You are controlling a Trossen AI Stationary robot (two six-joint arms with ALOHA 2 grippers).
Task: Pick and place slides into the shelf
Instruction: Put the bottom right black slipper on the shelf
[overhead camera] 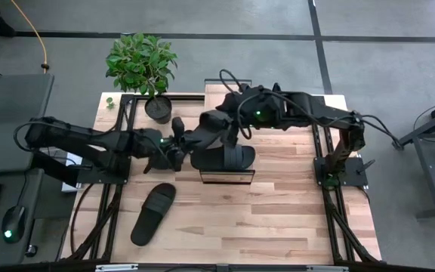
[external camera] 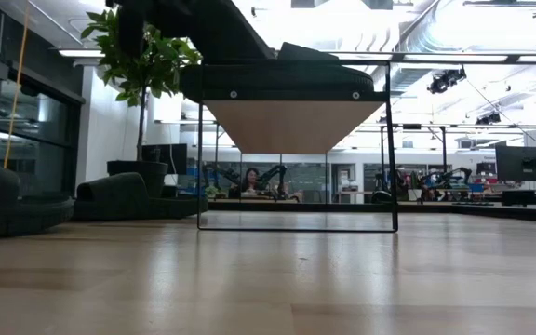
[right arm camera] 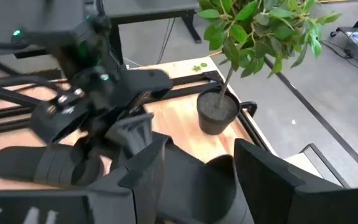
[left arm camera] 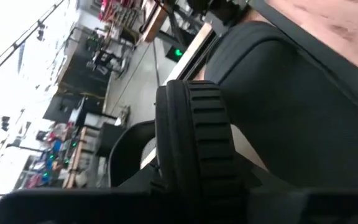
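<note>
The shelf (overhead camera: pixel 227 178) stands mid-table, its light plank top (external camera: pixel 287 121) raised on a thin dark frame. One black slide (overhead camera: pixel 232 157) lies on the shelf top, and my right gripper (overhead camera: pixel 208 138) reaches over it from the far right, its fingers on either side of the slide my left gripper holds. My left gripper (overhead camera: pixel 174 149) is at the shelf's left end, at shelf height, shut on a second slide (right arm camera: pixel 48 165) whose ribbed sole (left arm camera: pixel 194 137) fills its wrist view. A third slide (overhead camera: pixel 153 213) lies flat on its sole on the table, near left. A fourth lies on the table under my left gripper. My left gripper holds the second slide by the end of its sole away from the strap (left arm camera: pixel 197 168), coming level from the table's left. The fingers themselves are a dark blur at the picture's bottom, so the kind of hold does not show. The slide is up at shelf-top height. My right gripper has its fingers part open above the shelf top, slanting down from the far right. The slide between them is held in the air by my left gripper. The contact points are hidden by the fingers.
A potted plant (overhead camera: pixel 143 64) stands at the table's far left, close behind both grippers. Dark frame rails run along the table's left and right sides (overhead camera: pixel 331 189). Bare wood (overhead camera: pixel 278 219) lies on the near side of the shelf and to its right.
</note>
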